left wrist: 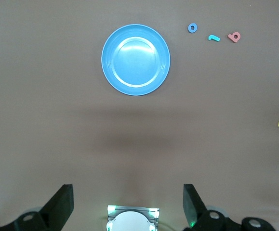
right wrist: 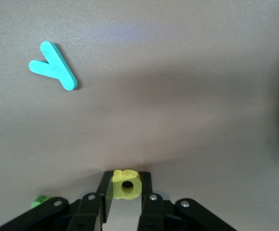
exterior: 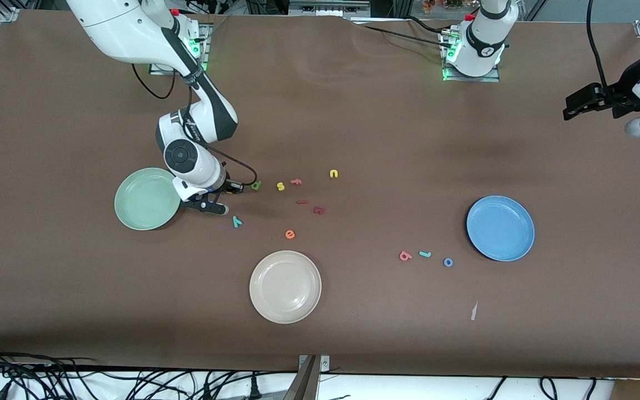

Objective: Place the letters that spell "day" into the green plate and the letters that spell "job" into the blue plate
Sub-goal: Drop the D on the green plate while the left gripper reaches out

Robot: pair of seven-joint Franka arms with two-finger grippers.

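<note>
The right tool (right wrist: 126, 190) pinches the small yellow foam letter a (right wrist: 126, 183) at the counter, just beside the pale mint-green round plate (exterior: 142, 203), its next stop. The left tool (left wrist: 128, 204) waits wide apart high over the bare table, off behind the mid-blue round plate (left wrist: 111, 72).

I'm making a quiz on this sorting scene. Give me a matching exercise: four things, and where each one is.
Things:
1. yellow a
2. teal y
3. blue o
4. left gripper

Places:
A. on the table near the blue plate
B. between the right gripper fingers
C. raised, open, at the left arm's table end
D. on the table near the green plate

Pairs: 1-B, 2-D, 3-A, 4-C
</note>
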